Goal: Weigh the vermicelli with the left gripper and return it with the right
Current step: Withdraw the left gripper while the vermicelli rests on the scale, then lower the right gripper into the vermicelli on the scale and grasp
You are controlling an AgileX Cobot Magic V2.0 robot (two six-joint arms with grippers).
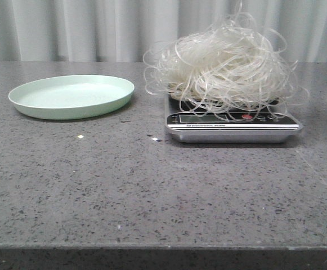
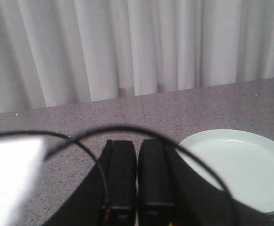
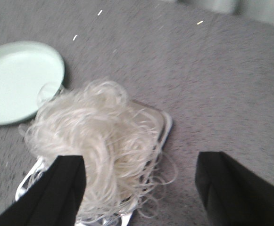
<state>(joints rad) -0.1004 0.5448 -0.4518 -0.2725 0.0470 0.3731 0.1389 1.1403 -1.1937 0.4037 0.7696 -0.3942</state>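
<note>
The vermicelli is a fluffy nest of whitish strands heaped on a silver kitchen scale at the right of the table. The pale green plate sits empty at the left. Neither gripper shows in the front view. In the left wrist view my left gripper is shut and empty over the table, the plate beside it. In the right wrist view my right gripper is wide open above the vermicelli, one finger over the nest's edge, the other over bare table. The plate lies beyond.
The grey speckled table runs to a front edge near the camera. A pale curtain hangs behind it. A few small crumbs lie between plate and scale. A black cable loops across the left wrist view.
</note>
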